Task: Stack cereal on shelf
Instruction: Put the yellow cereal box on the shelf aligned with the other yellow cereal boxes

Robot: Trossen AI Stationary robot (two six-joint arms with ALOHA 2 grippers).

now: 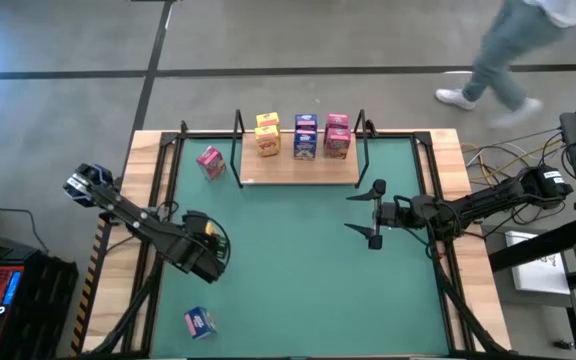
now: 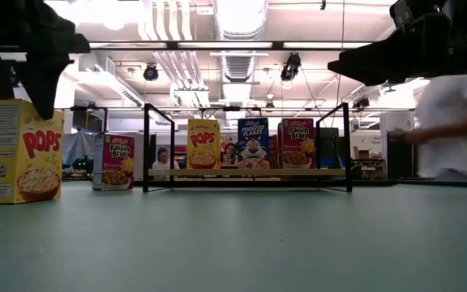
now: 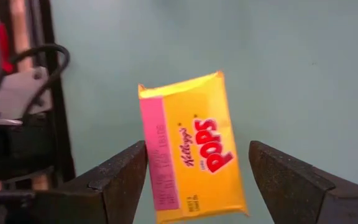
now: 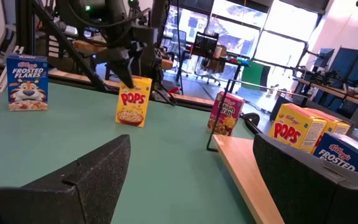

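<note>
Left gripper (image 1: 208, 243) hangs over yellow Pops box (image 3: 194, 147), which stands upright on green mat (image 1: 298, 270), front-left, well apart from shelf (image 1: 298, 172). Jaws part-open, straddling box, not clearly clamped; nothing lifted. Advice: centre box between fingers (image 3: 114, 180), square to broad faces, close gently so cardboard doesn't crush, lift straight. Shelf already carries yellow, blue, pink boxes; pink box (image 1: 210, 161) sits just off its left end, blue box (image 1: 200, 321) near front edge. Right gripper (image 1: 376, 215) waits empty, wide open, near shelf's right end.
</note>
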